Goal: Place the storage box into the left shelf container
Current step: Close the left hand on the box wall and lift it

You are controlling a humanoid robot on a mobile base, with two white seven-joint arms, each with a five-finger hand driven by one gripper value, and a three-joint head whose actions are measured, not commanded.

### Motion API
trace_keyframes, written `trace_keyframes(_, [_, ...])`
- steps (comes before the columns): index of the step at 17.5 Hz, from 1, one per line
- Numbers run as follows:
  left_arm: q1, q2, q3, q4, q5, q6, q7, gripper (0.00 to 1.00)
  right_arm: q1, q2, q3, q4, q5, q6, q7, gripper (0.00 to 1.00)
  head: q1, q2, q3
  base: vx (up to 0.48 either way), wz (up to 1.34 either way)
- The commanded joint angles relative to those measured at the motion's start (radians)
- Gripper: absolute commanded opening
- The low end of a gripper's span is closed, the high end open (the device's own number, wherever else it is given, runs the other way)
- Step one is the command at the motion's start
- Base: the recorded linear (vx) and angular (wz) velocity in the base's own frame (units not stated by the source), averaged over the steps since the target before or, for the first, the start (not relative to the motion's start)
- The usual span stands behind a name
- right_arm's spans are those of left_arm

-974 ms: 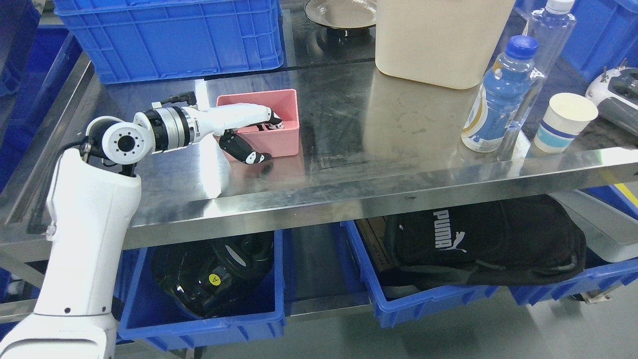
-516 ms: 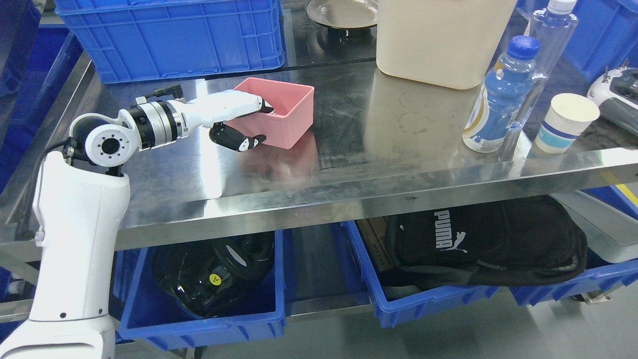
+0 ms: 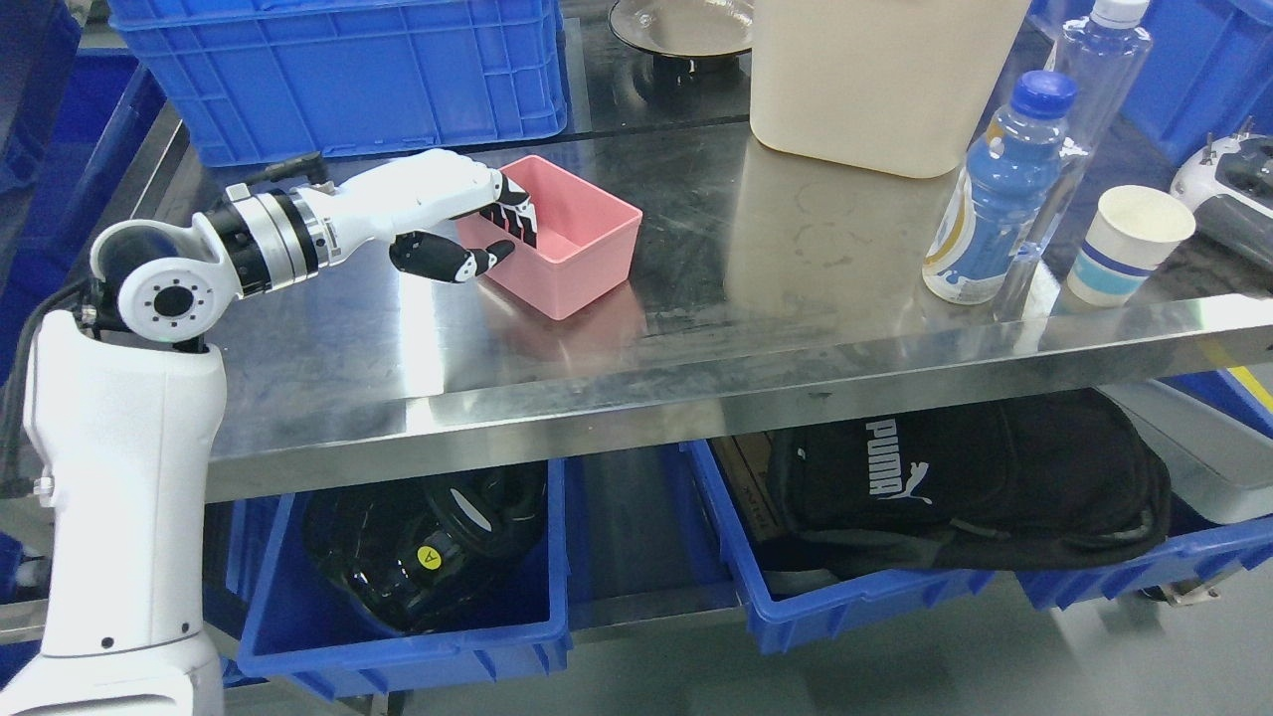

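I saw my left hand (image 3: 453,214) in the upper left of the frame, gripping the pink box (image 3: 562,239) by its left wall. The fingers (image 3: 512,214) hung inside the box and the thumb (image 3: 448,261) pressed on the outside. The box sat just right of the hand, tilted, over the shiny table (image 3: 696,308). A big blue bin (image 3: 338,75) stood behind them at the top left. A blue bottle (image 3: 995,194) and a paper cup (image 3: 1129,244) stood close together, on the right.
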Motion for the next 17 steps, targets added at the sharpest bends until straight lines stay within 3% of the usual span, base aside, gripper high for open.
trace_keyframes(1, [0.027, 0.007, 0.088, -0.060, -0.002, -0.024, 0.004, 0.00, 0.000, -0.017, 0.000, 0.000, 0.008, -0.001, 0.341, 1.00, 0.0000, 0.000, 0.000, 0.000, 0.00])
trace_keyframes(17, [0.013, -0.024, 0.230, -0.155, -0.001, -0.154, 0.026, 0.00, 0.000, -0.017, 0.000, 0.000, 0.008, -0.001, 0.341, 1.00, 0.0000, 0.000, 0.000, 0.000, 0.00])
